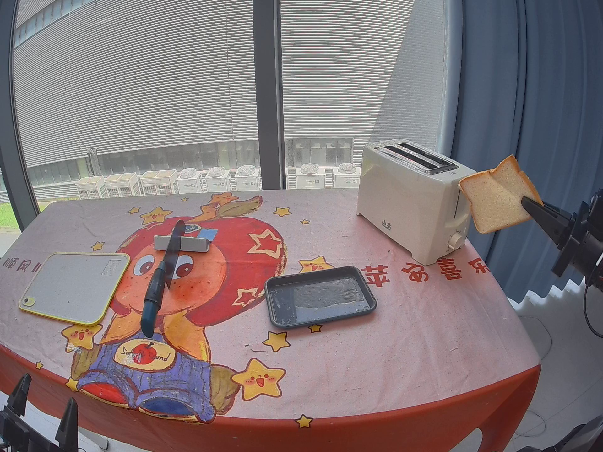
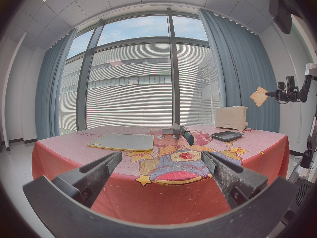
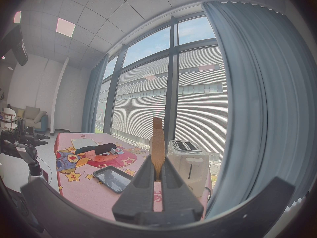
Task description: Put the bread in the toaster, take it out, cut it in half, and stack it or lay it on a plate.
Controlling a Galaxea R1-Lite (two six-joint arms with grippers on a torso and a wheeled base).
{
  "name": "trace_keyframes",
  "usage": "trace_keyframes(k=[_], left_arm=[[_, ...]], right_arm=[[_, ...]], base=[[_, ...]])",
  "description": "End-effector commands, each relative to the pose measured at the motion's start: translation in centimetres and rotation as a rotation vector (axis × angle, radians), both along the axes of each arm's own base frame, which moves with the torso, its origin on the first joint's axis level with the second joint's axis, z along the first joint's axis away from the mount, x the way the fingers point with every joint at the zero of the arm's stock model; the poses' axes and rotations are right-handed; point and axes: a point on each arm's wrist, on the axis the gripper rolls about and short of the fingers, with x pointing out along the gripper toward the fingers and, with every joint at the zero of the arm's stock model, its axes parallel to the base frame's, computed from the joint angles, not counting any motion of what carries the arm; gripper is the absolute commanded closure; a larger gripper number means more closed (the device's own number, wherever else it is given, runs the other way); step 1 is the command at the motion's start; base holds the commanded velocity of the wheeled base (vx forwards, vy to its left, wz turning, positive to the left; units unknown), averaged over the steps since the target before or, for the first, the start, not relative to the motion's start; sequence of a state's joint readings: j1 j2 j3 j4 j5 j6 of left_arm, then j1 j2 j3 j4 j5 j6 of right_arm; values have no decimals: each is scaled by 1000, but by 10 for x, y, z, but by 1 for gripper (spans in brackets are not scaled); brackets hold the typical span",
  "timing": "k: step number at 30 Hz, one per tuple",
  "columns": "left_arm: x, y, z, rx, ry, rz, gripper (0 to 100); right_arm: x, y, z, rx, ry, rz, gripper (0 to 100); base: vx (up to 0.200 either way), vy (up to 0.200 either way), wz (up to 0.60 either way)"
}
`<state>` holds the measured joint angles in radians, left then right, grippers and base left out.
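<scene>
Bottom-left of the head view, the left gripper (image 1: 45, 392) gets chopped by the frame edge, with just two black fingertips poking up. The right gripper (image 1: 526, 203) covers a bit of the bread slice (image 1: 496, 196) along its right edge, and its arm runs off past the right border. The slice also blocks the upper end face of the toaster (image 1: 408, 202). The knife (image 1: 160, 271) blade lies across the grey rest (image 1: 188, 243), hiding part of it. In the right wrist view the slice's bottom is buried between the fingers (image 3: 138, 182). Can't see down to the bottom of the toaster slots.
</scene>
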<state>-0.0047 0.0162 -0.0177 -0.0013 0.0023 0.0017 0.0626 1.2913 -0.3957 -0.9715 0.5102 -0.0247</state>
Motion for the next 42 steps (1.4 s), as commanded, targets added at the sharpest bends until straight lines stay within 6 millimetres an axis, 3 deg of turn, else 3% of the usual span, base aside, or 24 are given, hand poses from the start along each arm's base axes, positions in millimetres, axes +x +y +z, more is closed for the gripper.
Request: trace_keyframes(k=[1,17,25,42], left_arm=[[1,0,-4,0,17,1,0],[1,0,-4,0,17,1,0],[1,0,-4,0,17,1,0],[1,0,-4,0,17,1,0]], right_arm=[[1,-4,1,0,-5,-21,100],[5,-7,7,0,-21,-45,100],[11,-7,25,3,-81,-48,100],[43,-12,42,4,-124,-76,100]], base=[[0,0,0],[0,0,0],[0,0,0],[0,0,0]])
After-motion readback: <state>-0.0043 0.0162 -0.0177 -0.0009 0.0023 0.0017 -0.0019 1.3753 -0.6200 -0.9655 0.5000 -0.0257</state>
